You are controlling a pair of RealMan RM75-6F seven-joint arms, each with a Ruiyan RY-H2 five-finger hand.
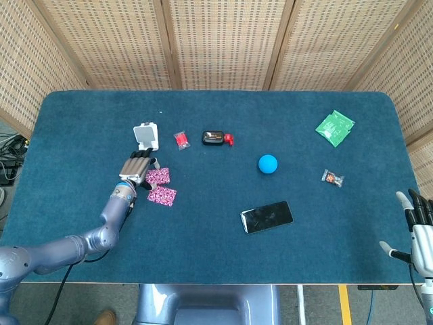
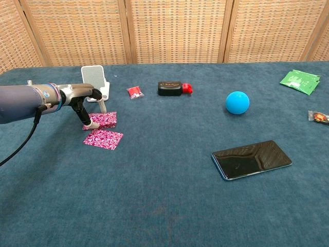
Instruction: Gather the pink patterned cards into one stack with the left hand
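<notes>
Cards sit apart: far pink card (image 2: 103,120) under my left hand (image 2: 82,101), near pink card (image 2: 103,139) at its six o'clock on the counter (image 2: 169,195). One of my fingers (image 2: 85,121) presses its left edge, holding nothing; next I drag it onto the near one.

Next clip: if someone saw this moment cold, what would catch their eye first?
Probably the left hand at the table's left side, fingertips down on the farther of two pink cards; the nearer card lies just in front, so they are not yet one stack. Next, the bright blue ball right of centre, and the dark phone lying flat in front of it. The right hand waits open at the table's near right corner.
</notes>
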